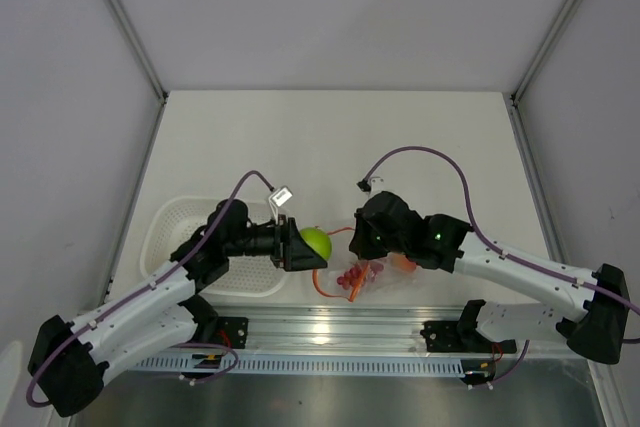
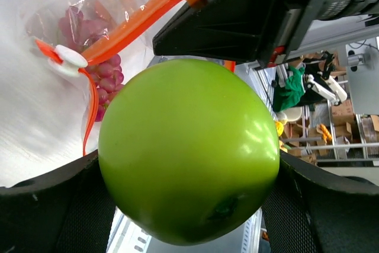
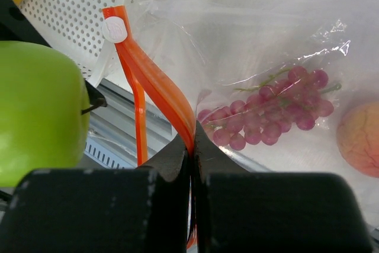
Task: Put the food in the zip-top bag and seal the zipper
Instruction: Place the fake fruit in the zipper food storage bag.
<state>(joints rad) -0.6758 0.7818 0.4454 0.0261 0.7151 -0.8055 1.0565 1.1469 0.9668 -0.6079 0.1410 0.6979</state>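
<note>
Overhead, the left gripper (image 1: 307, 245) is clamped on the green apple (image 1: 320, 242), held just off the right end of the white basket (image 1: 172, 237) and close to the mouth of the zip-top bag (image 1: 385, 277), which lies on the table (image 1: 330, 137) near its front edge. The right gripper (image 1: 362, 243) sits at that mouth, apparently nipping it, though its own body hides the jaws here. A small white tag (image 1: 281, 193) hangs on the left arm's cable, its print too small to read. From the left wrist, the left fingers (image 2: 53, 205) stand wide apart, pressed to either side of the apple, which fills most of the view. Beyond it the zipper (image 2: 133, 25) arcs up from its white slider (image 2: 70, 57), with the red grapes (image 2: 89, 34) inside the bag behind it. From the right wrist, the right fingers (image 3: 89, 205) are drawn together on the upper strip of the zipper, lifting it away from the lower strip so the mouth gapes. The grapes and a peach (image 3: 361, 137) lie inside the bag, and the apple is just outside the opening at the left.
</note>
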